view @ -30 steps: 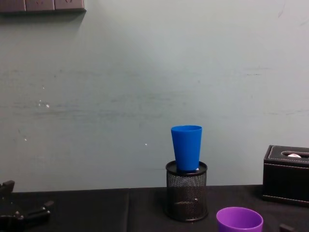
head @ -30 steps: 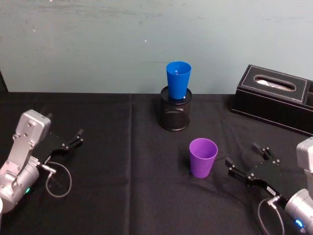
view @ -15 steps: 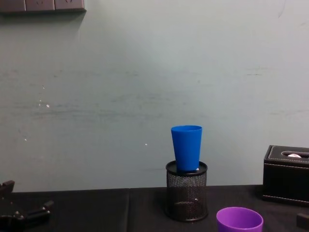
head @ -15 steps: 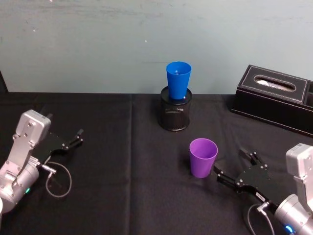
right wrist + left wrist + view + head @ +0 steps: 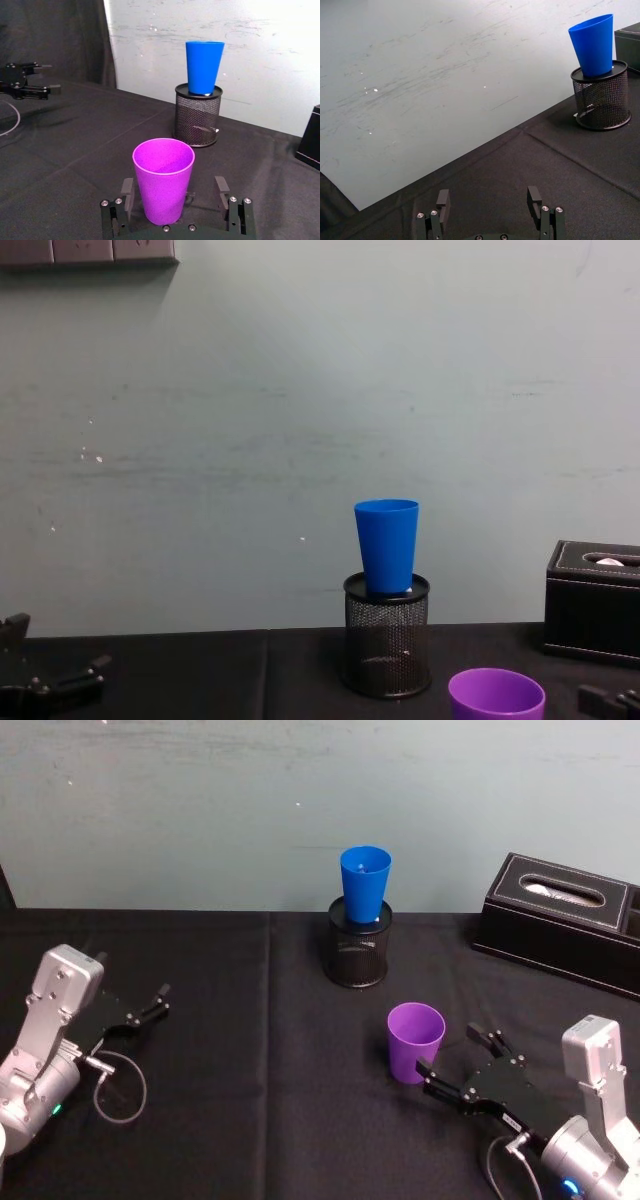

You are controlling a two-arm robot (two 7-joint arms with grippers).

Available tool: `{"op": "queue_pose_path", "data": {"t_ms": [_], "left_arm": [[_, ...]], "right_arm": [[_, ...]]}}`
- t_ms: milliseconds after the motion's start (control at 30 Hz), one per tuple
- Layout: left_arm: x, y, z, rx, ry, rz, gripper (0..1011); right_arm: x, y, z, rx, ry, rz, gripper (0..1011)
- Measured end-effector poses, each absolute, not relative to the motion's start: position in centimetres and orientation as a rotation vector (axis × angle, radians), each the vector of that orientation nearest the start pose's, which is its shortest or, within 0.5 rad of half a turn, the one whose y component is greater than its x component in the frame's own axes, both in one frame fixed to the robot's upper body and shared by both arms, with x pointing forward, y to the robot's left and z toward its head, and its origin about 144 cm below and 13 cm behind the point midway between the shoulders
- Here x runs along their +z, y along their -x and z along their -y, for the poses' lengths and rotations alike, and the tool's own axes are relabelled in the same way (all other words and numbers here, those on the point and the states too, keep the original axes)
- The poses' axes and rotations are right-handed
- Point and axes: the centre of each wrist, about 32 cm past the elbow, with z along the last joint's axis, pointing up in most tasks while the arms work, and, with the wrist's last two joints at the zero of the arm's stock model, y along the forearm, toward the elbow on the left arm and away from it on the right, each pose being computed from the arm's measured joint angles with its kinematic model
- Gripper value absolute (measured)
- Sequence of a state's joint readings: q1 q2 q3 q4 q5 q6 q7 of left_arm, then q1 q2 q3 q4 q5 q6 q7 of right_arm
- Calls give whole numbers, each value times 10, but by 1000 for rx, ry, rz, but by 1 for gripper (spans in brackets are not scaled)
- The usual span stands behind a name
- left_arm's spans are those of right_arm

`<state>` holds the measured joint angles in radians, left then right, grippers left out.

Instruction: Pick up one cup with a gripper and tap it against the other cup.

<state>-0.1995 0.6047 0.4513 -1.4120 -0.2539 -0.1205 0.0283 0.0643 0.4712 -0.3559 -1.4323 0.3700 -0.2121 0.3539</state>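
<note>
While the right tool stood wide and empty at the purple cup, moving in around it seemed next; the left tool lay open near the worktop's left edge.

The purple cup and blue cup are smooth plastic. The holder is black wire mesh. Matt black cloth covers the table. The box looks like stitched leather.

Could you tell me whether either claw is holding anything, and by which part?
Nothing is held. The right claw is open, its fingers to the right of the purple cup, low down, not touching; the left claw is open, empty.
</note>
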Motion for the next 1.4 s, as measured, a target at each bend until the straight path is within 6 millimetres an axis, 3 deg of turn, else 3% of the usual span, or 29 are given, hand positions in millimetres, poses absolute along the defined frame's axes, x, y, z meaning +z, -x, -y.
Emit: {"op": "queue_pose_path", "data": {"t_ms": [1400], "left_arm": [[1140,-489,-310,1248,-304,285,1012]], "right_arm": [[1099,-488,271,-888,75,46,1003]]}}
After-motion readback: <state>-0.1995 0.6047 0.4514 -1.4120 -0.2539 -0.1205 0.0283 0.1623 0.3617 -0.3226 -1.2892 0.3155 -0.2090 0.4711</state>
